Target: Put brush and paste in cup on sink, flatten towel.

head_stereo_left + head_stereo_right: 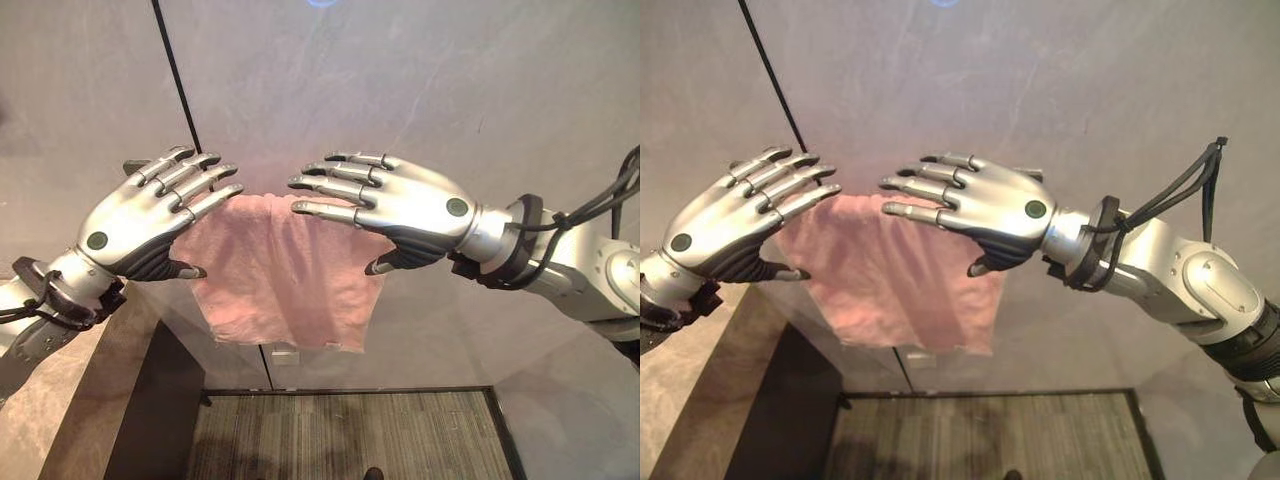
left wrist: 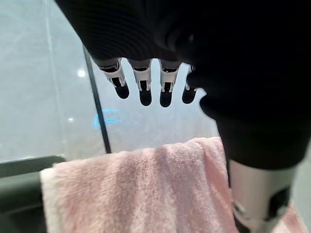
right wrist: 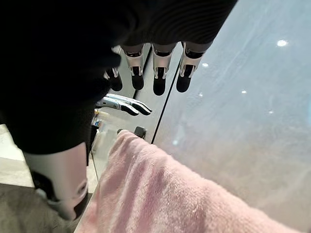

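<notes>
While I hover: both of my robot hands are spread wide, holding nothing.
Towel [image 1: 275,275]: pink, draped on the far wall, just below and beyond my fingers.
Long axis: top edge runs left to right.
Left robot hand [image 1: 140,225]: above its left end.
Right robot hand [image 1: 410,205]: above its right end, reaching further in.

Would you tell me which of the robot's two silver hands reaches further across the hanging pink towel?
The right hand: its straight fingers stretch past the middle of the pink terry towel, whereas the left hand is only over its edge. Both are open.
</notes>
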Robot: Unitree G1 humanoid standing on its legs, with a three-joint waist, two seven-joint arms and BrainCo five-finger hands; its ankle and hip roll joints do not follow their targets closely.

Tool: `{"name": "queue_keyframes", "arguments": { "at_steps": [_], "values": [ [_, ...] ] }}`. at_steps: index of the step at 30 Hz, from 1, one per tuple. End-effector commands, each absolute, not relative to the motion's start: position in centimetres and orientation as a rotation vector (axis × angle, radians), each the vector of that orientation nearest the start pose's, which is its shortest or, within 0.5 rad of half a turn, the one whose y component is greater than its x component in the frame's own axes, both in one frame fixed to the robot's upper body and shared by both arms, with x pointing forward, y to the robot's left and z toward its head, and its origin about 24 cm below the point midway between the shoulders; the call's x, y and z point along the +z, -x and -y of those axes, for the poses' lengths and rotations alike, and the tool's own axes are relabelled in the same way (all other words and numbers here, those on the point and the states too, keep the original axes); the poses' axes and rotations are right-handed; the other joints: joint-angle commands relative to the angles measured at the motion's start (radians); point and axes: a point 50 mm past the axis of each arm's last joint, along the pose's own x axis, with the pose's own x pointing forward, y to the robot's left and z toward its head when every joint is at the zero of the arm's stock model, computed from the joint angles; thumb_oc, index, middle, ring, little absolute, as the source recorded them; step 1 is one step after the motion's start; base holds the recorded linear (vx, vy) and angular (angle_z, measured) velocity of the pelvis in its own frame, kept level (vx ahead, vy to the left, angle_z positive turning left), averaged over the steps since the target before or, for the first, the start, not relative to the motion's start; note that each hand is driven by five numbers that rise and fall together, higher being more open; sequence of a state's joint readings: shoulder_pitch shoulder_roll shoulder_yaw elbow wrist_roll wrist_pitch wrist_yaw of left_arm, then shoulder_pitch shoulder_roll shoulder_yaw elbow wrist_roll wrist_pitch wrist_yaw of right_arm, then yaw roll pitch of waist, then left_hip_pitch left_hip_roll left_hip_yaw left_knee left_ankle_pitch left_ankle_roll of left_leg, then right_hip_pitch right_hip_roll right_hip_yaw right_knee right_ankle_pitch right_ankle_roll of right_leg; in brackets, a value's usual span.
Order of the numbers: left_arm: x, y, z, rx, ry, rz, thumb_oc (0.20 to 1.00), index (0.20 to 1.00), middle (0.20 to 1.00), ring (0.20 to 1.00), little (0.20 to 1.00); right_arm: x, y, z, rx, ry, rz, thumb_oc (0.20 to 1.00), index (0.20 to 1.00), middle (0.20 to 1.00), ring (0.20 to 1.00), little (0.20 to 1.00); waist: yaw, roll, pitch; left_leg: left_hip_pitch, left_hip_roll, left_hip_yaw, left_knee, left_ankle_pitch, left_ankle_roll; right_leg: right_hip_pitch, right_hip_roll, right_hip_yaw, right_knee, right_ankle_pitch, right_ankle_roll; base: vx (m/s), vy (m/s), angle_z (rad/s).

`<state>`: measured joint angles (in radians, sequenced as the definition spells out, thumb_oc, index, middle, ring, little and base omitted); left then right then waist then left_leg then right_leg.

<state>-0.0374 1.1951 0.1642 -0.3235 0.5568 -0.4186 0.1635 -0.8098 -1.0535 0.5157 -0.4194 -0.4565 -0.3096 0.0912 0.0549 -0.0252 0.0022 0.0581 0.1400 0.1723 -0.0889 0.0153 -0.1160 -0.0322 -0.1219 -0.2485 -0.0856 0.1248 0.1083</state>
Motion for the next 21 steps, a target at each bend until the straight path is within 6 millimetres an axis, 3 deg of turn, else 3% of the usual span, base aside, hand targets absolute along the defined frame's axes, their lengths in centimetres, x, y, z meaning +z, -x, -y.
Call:
{"name": "queue_keyframes", "arguments": {
  "at_steps": [1,21],
  "values": [
    [25.3,-23.1,-23.0,-0.179,-1.709,0.889,1.000,1.000,1.000,1.000,1.000,27.8,-24.6,9.1,0.573,1.557,1.238,1.000,1.000,1.000,1.000,1.000,-0.002,-0.037,-0.019,-0.035,-0.011,0.021,0.002,0.055,-0.007,0.069,-0.076,0.022,-0.002,0.000,0.088,0.00,0.000,0.00],
    [24.5,-25.5,-21.9,-0.190,-1.635,0.880,1.000,1.000,1.000,1.000,1.000,26.8,-27.5,6.6,0.604,1.522,1.149,1.000,1.000,1.000,1.000,1.000,0.021,-0.045,0.019,-0.083,-0.010,0.022,0.002,0.065,-0.005,0.020,-0.081,0.027,-0.002,0.009,0.089,0.00,0.000,0.00]
  ]
}}
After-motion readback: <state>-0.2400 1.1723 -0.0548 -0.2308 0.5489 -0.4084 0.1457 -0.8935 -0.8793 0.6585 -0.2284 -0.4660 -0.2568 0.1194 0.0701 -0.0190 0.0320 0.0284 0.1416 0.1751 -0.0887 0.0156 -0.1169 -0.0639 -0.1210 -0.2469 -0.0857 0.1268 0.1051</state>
